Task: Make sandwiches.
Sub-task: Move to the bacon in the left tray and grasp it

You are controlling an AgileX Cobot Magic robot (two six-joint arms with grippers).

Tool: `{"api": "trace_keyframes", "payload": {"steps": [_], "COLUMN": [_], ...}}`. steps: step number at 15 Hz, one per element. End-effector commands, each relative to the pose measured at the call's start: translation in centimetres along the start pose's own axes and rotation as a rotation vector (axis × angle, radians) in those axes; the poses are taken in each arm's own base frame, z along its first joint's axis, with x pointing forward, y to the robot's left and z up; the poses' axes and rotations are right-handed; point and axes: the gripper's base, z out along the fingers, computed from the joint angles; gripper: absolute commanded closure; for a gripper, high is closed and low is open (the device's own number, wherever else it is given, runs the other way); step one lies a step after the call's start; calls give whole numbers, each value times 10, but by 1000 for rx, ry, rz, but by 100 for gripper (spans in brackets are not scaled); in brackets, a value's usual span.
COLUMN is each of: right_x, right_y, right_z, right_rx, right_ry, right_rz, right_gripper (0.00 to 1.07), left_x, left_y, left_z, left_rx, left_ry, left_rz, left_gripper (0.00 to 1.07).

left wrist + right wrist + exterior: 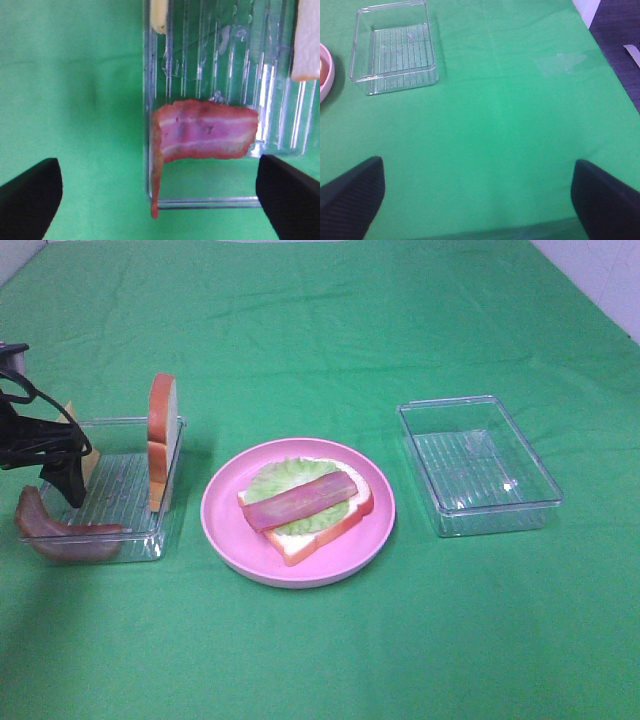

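A half-built sandwich (pixel 300 525) lies on the pink plate (pixel 225 530): one bread slice, a lettuce leaf (pixel 278 476) and one bacon strip (pixel 300 500) on top. Another bacon strip (pixel 60 535) (pixel 205 130) droops over the front corner of the left clear tray (pixel 135 540). A bread slice (pixel 162 425) stands upright in that tray, with yellow cheese (pixel 88 455) behind the arm. My left gripper (pixel 60 475) (pixel 160 200) hovers open above the tray's bacon, holding nothing. Open and empty too, my right gripper (pixel 477 200) hangs over bare cloth, outside the high view.
An empty clear tray (pixel 480 465) (pixel 395 47) sits to the right of the plate. Green cloth covers the whole table. In the right wrist view the table's edge and a dark floor (pixel 620 30) show beyond the cloth.
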Motion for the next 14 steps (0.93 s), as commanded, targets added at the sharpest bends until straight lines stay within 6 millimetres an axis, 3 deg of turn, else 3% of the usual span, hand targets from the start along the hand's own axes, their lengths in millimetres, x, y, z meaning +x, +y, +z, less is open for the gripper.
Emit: {"api": "trace_keyframes", "payload": {"steps": [1,7,12,14], "right_x": [3,3,3,3], "right_y": [0,0,0,0], "right_z": [-3,-3,-3,-3], "right_rx": [-2,-2,-2,-2], "right_ry": [-38,-38,-38,-38], "right_rz": [0,0,0,0], "right_gripper": [11,11,11,11], "left_x": [-3,-3,-3,-4], "left_y": [-2,-1,-1,-1], "left_z": [6,12,14,14], "left_rx": [-4,-12,-14,-11], "left_ry": [-20,-3,7,-4], "left_rz": [9,13,9,8], "left_gripper": [9,12,56,66]}}
